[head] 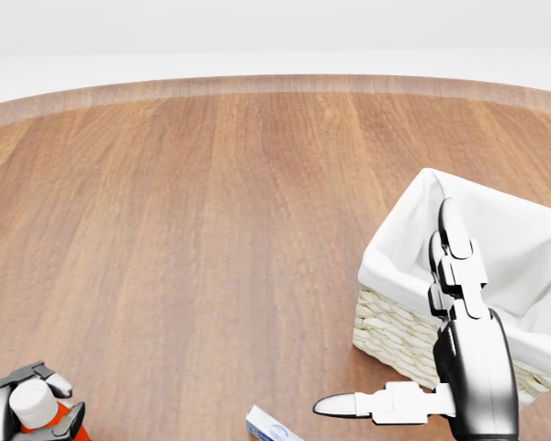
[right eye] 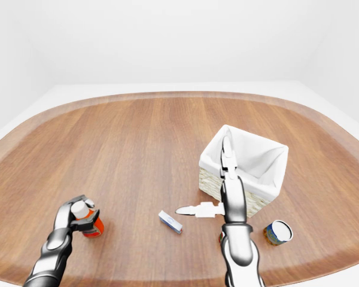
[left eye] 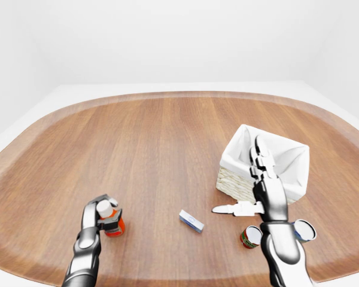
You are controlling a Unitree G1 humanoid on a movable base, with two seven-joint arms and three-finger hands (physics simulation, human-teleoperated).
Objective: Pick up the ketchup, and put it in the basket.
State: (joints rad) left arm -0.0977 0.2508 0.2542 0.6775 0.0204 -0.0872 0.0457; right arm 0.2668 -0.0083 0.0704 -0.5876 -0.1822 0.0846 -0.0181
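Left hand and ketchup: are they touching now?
Touching. In the left-eye view the left hand has its fingers wrapped around the ketchup just under the white cap, with no gap visible.

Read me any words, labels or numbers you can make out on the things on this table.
No text can be read.
Ketchup: no label visible.
Small white and blue box: print too small.
Red can: label blurred.
Blue can: label blurred.
Basket: no text.

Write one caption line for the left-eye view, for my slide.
Left hand closes round the ketchup while the basket waits at right.
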